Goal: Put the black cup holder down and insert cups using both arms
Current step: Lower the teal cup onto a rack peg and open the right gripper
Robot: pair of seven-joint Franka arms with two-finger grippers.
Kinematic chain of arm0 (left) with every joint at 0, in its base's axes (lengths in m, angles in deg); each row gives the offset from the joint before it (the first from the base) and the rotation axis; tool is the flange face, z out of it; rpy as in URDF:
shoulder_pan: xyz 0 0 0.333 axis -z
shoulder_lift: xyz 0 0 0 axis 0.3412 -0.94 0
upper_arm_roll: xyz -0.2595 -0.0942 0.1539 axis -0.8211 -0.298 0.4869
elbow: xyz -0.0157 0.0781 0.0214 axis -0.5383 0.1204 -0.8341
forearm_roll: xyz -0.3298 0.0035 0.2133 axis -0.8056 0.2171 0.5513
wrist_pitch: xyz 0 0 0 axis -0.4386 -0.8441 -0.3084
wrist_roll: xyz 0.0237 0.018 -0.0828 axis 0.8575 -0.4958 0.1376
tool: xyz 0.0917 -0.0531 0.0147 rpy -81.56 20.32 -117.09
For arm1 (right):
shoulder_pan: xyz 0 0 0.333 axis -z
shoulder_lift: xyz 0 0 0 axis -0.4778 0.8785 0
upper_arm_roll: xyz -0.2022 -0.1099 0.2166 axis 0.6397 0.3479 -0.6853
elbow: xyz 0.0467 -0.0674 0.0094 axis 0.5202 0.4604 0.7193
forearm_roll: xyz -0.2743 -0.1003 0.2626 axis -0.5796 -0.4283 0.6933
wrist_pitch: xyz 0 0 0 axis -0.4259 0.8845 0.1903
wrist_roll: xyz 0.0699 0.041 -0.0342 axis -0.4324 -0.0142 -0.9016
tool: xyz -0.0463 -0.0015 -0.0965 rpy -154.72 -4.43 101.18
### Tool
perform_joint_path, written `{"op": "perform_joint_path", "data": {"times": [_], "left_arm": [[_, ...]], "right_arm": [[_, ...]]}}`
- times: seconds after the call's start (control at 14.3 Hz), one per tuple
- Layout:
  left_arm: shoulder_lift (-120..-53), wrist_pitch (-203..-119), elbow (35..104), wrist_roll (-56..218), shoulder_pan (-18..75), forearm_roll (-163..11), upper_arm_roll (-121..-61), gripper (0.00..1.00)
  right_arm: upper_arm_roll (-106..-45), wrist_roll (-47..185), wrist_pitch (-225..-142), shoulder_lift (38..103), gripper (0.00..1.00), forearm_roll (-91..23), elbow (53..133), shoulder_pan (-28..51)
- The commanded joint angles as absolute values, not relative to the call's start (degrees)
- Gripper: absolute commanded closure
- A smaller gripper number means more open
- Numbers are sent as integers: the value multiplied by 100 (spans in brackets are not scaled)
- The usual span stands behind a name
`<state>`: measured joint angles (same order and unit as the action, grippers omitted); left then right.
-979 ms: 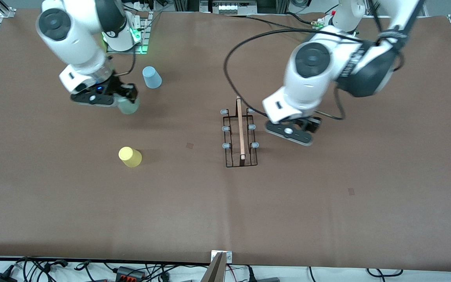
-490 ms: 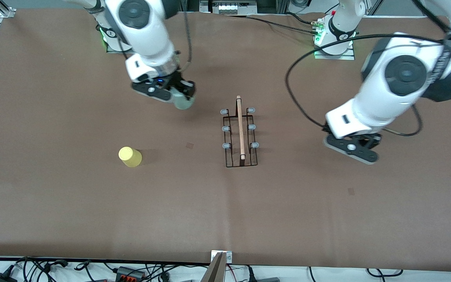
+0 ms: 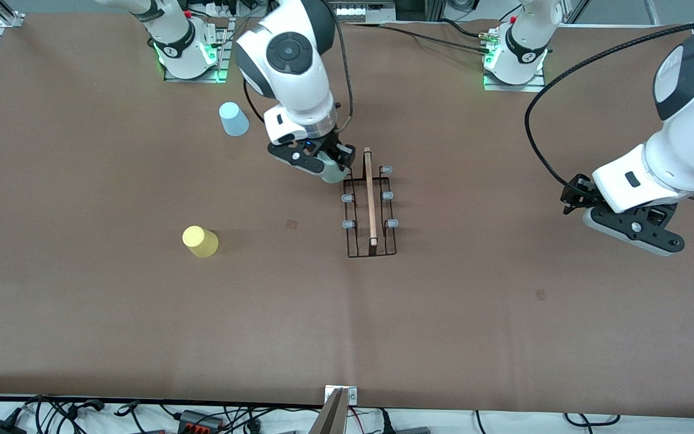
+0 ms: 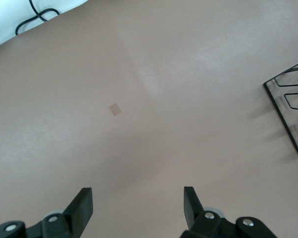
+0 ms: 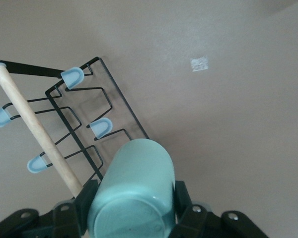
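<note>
Front view: right pincer (image 3: 330,161), clamping mint cup (image 3: 333,173), now over black cup holder (image 3: 370,205); left pincer (image 3: 636,228) apart, withdrawn.

Right arm (image 3: 290,57): extended from its base toward the middle of the counter, wrist pointing down. Right gripper (image 3: 329,164): fingers clamped on either side of the mint green cup (image 5: 134,193), held off the counter. Left arm (image 3: 684,120): reaching out at its own end of the counter. Left gripper (image 4: 136,208): fingers spread wide, nothing between them, over bare counter.
</note>
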<state>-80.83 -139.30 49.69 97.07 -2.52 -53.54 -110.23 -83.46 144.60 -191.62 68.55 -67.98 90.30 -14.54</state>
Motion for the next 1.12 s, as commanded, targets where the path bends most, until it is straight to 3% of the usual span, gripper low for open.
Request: {"op": "perform_joint_path", "data": {"times": [0.0, 0.84, 0.91, 1.05], "left_arm": [[-8160, -13866, 4883, 9773, -264, -5481, -11044, 18], [-8169, -13883, 4891, 9500, -238, -5481, -11061, 18], [-8169, -13883, 4891, 9500, -246, -5481, -11061, 18], [-8169, -13883, 4891, 9491, -246, -5481, -11061, 18]], "right_arm": [[-8314, 14662, -19144, 6976, 84, -6880, 8854, -1532], [-8314, 14785, -19266, 7302, 81, -7021, 8889, -1734], [-8314, 14785, -19293, 7310, 75, -7012, 8889, -1734], [-8314, 14776, -19302, 7302, 0, -6960, 8889, -1725]]}}
